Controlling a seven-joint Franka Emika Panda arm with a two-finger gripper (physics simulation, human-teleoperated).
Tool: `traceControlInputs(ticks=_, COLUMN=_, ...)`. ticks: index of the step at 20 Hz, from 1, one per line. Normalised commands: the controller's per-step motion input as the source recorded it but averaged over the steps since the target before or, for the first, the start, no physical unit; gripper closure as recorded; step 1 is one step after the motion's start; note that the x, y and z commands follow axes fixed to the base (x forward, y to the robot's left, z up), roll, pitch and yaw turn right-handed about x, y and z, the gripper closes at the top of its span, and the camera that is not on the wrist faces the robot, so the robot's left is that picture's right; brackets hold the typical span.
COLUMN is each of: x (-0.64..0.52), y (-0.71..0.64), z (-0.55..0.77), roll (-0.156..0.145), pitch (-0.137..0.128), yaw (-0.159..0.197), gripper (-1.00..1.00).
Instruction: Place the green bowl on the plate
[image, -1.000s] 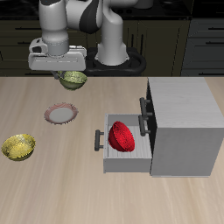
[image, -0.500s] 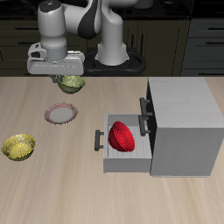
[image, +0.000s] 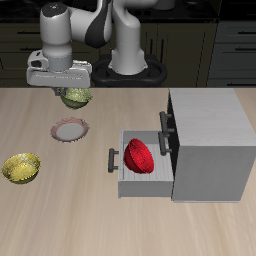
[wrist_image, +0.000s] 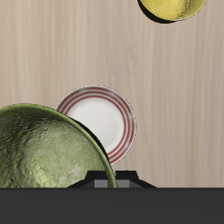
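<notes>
Yellow bowl (image: 22, 168): well apart from the claw, toward the desk's front edge; no part in this, and unlikely to be struck
Green bowl (image: 76, 97): hangs off the desk (image: 60, 215) in the claw (image: 72, 92), which is closed on its rim
Plate (image: 70, 129): lies below and a little ahead of the claw, bare
Risk: judged from the wrist view, the bowl covers only the plate's edge, so letting go here would tip it onto the rim or off onto the desk
Risk: a rim-only hold may let the bowl swing or slip during the descent
Arm pose: upright over the desk's back part, wrist pointing straight down
Red bowl (image: 139, 156): in the open drawer (image: 142, 181), well apart from the claw
</notes>
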Motion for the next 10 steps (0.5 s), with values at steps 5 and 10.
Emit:
traceControlInputs(ticks=5, x=0.06, y=0.01, z=-0.1, roll=0.002, pitch=0.006, yaw=0.004, gripper=1.0)
traceControlInputs(ticks=10, x=0.11, y=0.11, z=-0.13, roll=0.016, pitch=0.008, yaw=0.006, gripper=1.0)
